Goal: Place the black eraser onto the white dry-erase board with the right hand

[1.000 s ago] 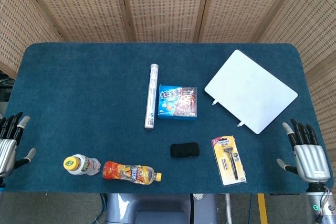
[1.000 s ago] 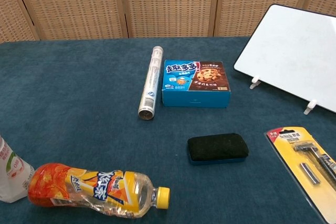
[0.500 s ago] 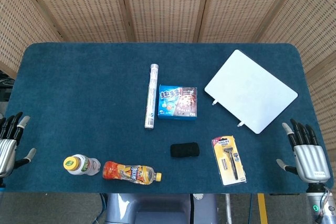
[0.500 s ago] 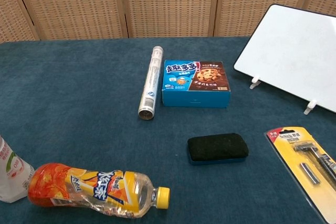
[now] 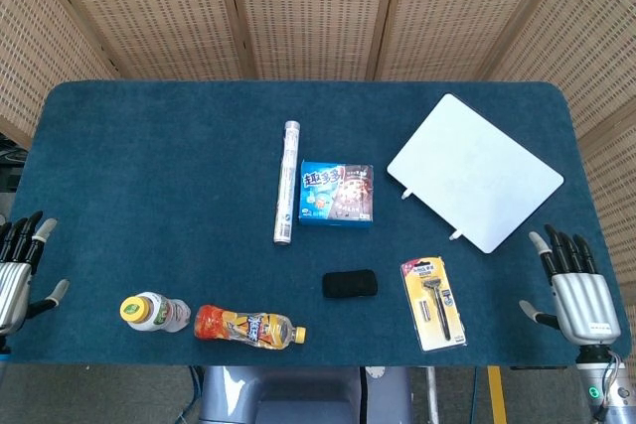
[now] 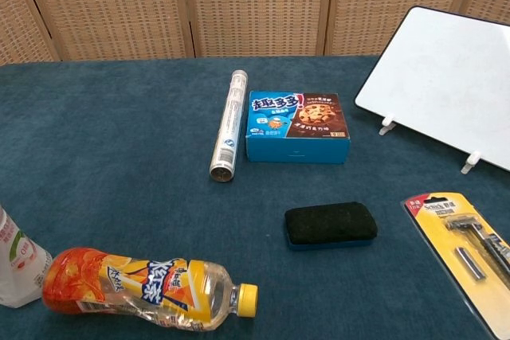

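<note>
The black eraser (image 5: 349, 284) (image 6: 331, 223) lies flat on the blue table near its front edge, touched by nothing. The white dry-erase board (image 5: 474, 172) (image 6: 442, 79) lies at the back right, tilted, with nothing on it. My right hand (image 5: 574, 288) is at the table's front right corner, fingers spread and holding nothing, well right of the eraser. My left hand (image 5: 14, 271) is at the front left edge, also spread with nothing in it. Neither hand shows in the chest view.
A razor pack (image 5: 432, 302) lies between the eraser and my right hand. A blue cookie box (image 5: 337, 194) and a white tube (image 5: 286, 181) sit behind the eraser. An orange drink bottle (image 5: 246, 326) lies and a white bottle (image 5: 154, 312) stands at the front left.
My right hand has shifted slightly left. Nothing else has moved.
</note>
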Action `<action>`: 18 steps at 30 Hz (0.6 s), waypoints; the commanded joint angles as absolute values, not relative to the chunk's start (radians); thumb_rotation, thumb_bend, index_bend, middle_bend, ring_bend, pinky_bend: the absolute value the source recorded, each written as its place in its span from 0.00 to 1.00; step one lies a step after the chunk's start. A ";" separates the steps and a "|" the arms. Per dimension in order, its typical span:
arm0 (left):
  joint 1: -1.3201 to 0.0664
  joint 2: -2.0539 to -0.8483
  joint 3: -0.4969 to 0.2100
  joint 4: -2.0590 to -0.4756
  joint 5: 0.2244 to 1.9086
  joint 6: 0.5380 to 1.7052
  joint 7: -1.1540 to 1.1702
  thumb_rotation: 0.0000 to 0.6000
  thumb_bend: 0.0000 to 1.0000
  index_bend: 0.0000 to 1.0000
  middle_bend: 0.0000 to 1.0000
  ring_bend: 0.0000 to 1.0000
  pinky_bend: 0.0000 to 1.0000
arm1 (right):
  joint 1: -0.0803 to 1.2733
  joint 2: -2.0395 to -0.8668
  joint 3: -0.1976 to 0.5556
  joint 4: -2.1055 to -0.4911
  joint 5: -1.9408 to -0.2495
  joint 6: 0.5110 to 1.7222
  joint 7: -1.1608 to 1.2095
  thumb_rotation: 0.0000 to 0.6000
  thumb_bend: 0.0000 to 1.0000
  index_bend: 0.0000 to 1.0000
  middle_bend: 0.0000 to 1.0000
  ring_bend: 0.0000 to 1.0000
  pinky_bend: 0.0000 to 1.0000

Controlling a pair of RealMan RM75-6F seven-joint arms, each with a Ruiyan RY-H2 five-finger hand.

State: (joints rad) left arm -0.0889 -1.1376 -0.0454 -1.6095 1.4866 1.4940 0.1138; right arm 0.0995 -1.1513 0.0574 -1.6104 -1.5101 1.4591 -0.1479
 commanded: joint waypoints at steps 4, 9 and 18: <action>-0.083 -1.138 -0.041 -1.610 1.499 1.508 0.117 1.00 0.30 0.00 0.00 0.00 0.00 | 0.104 -1.149 0.046 -1.616 -1.532 1.452 -0.129 1.00 0.13 0.06 0.00 0.00 0.00; -0.083 -1.139 -0.041 -1.610 1.496 1.504 0.113 1.00 0.30 0.00 0.00 0.00 0.00 | 0.122 -1.154 0.047 -1.633 -1.537 1.428 -0.122 1.00 0.13 0.06 0.00 0.00 0.00; -0.084 -1.140 -0.040 -1.610 1.498 1.503 0.116 1.00 0.30 0.00 0.00 0.00 0.00 | 0.181 -1.145 0.073 -1.732 -1.515 1.355 -0.208 1.00 0.13 0.07 0.00 0.00 0.00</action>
State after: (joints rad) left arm -0.0840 -1.1403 -0.0400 -1.6098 1.4978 1.5028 0.1157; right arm 0.1666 -1.1512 0.0646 -1.7082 -1.5205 1.3694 -0.1881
